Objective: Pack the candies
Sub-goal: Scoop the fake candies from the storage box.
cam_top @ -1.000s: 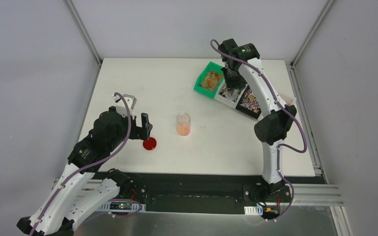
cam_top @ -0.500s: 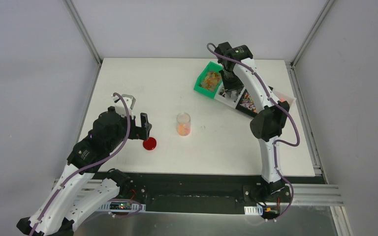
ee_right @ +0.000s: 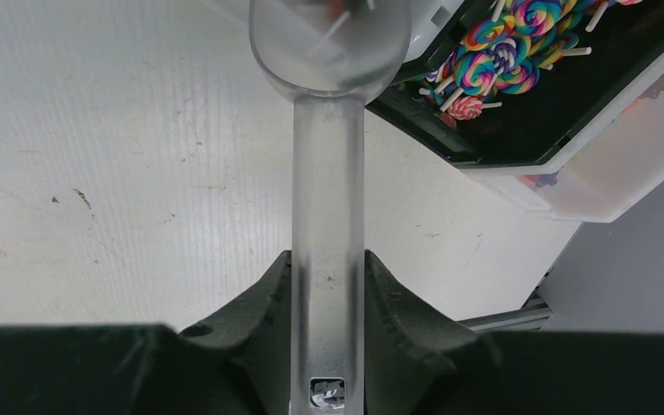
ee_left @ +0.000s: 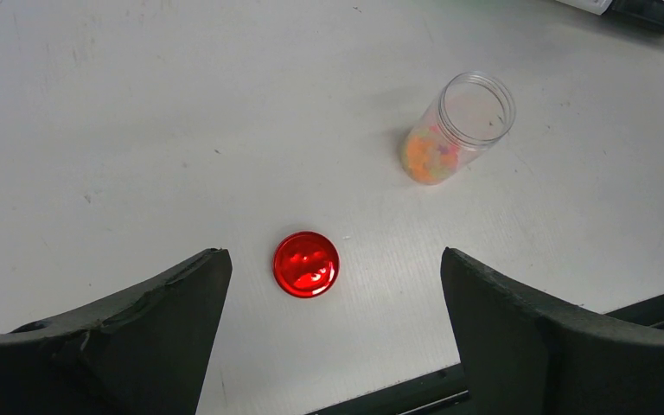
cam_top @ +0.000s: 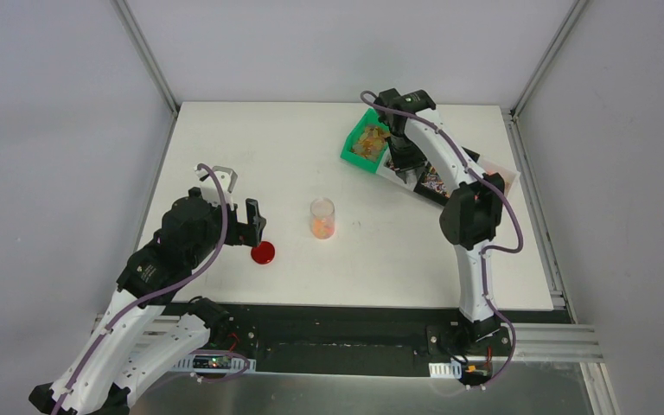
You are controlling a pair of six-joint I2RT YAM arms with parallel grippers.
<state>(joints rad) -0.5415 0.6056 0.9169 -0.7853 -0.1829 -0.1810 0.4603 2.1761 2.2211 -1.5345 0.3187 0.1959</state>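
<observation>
A clear jar (cam_top: 322,219) stands mid-table, its bottom filled with orange and pink candies (ee_left: 428,157). A flat red lid (cam_top: 263,252) lies on the table to its left. My left gripper (cam_top: 251,223) hovers over the lid, open and empty; in the left wrist view (ee_left: 335,256) the lid (ee_left: 306,264) lies between the fingers. My right gripper (ee_right: 328,259) is shut on the handle of a clear plastic scoop (ee_right: 328,173). It hangs over the bins at the back right (cam_top: 402,143). The scoop's bowl (ee_right: 328,39) is at the edge of the black bin.
A green bin (cam_top: 348,149) holds amber candies (cam_top: 370,141). Beside it stand a white bin (cam_top: 398,170) and a black bin (cam_top: 439,183) with multicolour lollipops (ee_right: 501,52). The table's right edge and frame rail lie just beyond the bins.
My right arm has come down with the scoop over the bins. The left arm, jar and lid have not moved.
</observation>
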